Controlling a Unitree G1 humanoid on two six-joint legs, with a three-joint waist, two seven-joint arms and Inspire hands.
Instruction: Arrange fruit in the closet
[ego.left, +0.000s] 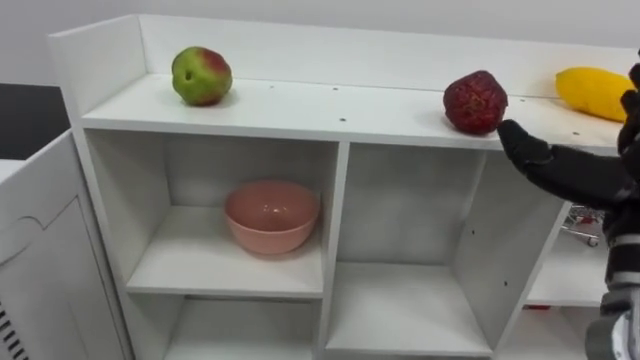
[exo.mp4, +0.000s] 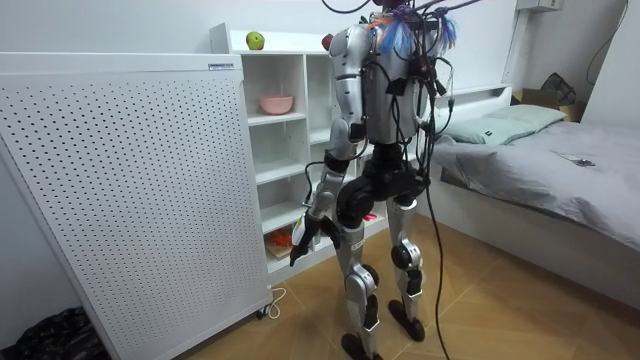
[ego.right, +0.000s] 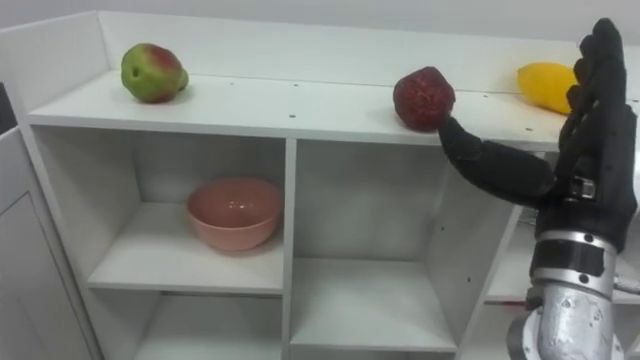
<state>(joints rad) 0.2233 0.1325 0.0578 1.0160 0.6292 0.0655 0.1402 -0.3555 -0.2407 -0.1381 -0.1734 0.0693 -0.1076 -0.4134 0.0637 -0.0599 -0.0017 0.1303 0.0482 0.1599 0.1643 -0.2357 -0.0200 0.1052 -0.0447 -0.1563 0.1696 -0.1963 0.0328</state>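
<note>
A green and red apple (ego.left: 201, 75) lies at the left of the white closet's top board (ego.left: 300, 112). A dark red, bumpy fruit (ego.left: 475, 101) rests near the middle of that board, and a yellow fruit (ego.left: 593, 92) lies at its right end. My right hand (ego.right: 595, 140) is raised just right of the red fruit, open, fingers straight up, and its thumb reaches to the fruit's lower right side. It holds nothing. A pink bowl (ego.left: 271, 215) stands in the upper left compartment. In the room view my left hand (exo.mp4: 303, 238) hangs down beside my hip.
I stand close in front of the closet. A white perforated panel (exo.mp4: 120, 190) stands at the room view's left, and its edge (ego.left: 40, 250) shows at my left. A bed (exo.mp4: 540, 150) stands to my right. Small items (exo.mp4: 283, 238) lie on a lower shelf.
</note>
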